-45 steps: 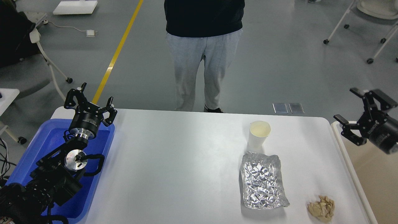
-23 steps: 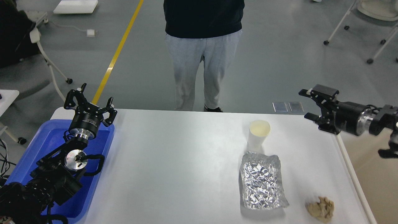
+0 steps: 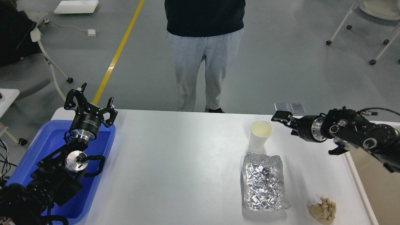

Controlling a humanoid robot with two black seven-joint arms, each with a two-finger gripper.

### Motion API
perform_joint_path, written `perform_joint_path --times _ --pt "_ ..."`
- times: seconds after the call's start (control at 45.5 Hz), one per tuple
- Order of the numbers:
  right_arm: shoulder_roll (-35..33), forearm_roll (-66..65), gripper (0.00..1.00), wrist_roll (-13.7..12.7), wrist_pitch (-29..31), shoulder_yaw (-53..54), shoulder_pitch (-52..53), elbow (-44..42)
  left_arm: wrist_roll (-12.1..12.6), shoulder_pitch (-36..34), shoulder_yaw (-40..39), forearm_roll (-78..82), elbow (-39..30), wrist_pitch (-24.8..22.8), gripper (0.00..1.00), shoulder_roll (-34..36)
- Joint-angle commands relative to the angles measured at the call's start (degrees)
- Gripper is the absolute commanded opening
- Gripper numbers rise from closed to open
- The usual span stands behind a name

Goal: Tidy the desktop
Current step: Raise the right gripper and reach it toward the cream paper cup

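**Right arm swung in toward the cup**

Swung leftward and lower since the earlier frames: right gripper [image 3: 280, 118], now well above the desktop [image 3: 181, 162] and just beside the paper cup [image 3: 260, 133], pointing at its rim. Seen from the side and dark; fingers hard to separate, so cannot tell how far apart they stand. Nothing held, as far as can be seen. Left gripper [image 3: 89, 104] unmoved, fingers spread wide, empty, parked above the far end of the blue tray [image 3: 47, 147].

Still lying on the white tabletop's right half: cup upright at the back, crumpled foil sheet [image 3: 264, 182] directly in front of it, brown paper wad [image 3: 323, 210] near the front right corner.

Likely step: taking the cup. Best done with fingers spread wider than the cup, approaching level from the side, closing around the middle of the wall rather than the rim. Gentle squeeze only; thin paper probably crushes easily. Lift straight up to clear the foil before carrying off.
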Motion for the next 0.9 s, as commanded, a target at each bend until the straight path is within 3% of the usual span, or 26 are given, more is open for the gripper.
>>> perform_joint_path --times 0.0,0.88 --pt "5.8 -3.7 1.0 -1.9 -4.3 -3.9 0.9 -3.6 0.0 0.0 0.1 0.0 -0.1 0.0 1.0 0.0" --pt "11.0 -12.8 0.98 -1.3 -4.5 -4.2 -0.6 -8.4 0.0 0.0 0.1 0.0 0.0 0.0 1.0 0.0"
